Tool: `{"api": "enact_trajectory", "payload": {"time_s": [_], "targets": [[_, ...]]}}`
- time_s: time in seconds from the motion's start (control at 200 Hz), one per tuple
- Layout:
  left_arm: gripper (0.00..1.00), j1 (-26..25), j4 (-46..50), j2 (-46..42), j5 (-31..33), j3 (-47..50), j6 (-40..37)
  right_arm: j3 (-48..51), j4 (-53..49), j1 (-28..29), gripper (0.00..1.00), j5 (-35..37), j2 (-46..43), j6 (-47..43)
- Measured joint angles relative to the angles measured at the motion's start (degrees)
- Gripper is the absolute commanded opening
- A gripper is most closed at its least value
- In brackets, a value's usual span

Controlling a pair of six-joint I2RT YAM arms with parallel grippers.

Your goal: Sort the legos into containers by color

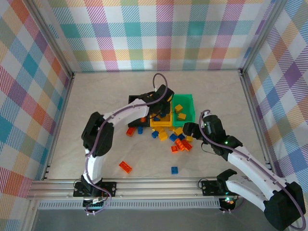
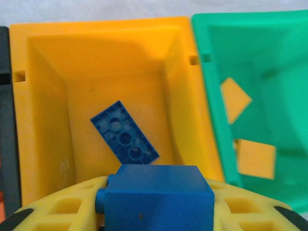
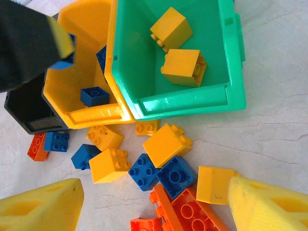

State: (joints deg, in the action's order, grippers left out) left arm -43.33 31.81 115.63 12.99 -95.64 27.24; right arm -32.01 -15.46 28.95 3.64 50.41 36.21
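Legos [image 3: 166, 144] lie loose in front of the yellow-orange bin [image 2: 43, 96]. Above that bin the left gripper [image 2: 156, 209] clamps a blue brick [image 2: 156, 195]. The green bin [image 3: 231, 57] beside it holds two yellow bricks [image 3: 183, 67]; the right gripper [image 3: 154, 204] hangs spread over the loose pile.

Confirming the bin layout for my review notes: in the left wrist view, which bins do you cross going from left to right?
black bin → yellow-orange bin → green bin
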Motion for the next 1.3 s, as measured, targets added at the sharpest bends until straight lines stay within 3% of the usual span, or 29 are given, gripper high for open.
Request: {"api": "enact_trajectory", "payload": {"time_s": [0.2, 0.52, 0.74, 0.89, 1.08, 1.3], "targets": [[0.77, 0.6, 3.1, 5.1, 0.0, -4.7, 0.9, 0.3, -0.7, 0.0, 0.80, -0.1, -0.5, 0.0], [1.00, -0.5, 1.7, 0.0, -2.7, -2.3, 1.9, 0.7, -2.2, 0.0, 0.76, -2.1, -0.5, -0.7], [1.00, -4.6, -3.8, -17.7, -5.1, 10.4, 2.8, 1.3, -3.9, 1.4, 0.71, -4.9, 2.7, -1.6], [1.00, -6.2, -9.5, -31.2, -6.5, 25.2, 4.9, 1.4, -5.2, 6.2, 0.69, -5.9, 6.5, -3.1], [1.00, -6.2, -11.0, -42.3, -6.3, 42.1, 8.2, 0.6, -4.6, 14.4, 0.73, -7.6, 15.6, -4.1], [1.00, -6.2, -10.4, -54.6, -4.1, 53.1, 11.1, -2.4, -3.6, 20.3, 0.74, -5.3, 26.1, -3.9]]}}
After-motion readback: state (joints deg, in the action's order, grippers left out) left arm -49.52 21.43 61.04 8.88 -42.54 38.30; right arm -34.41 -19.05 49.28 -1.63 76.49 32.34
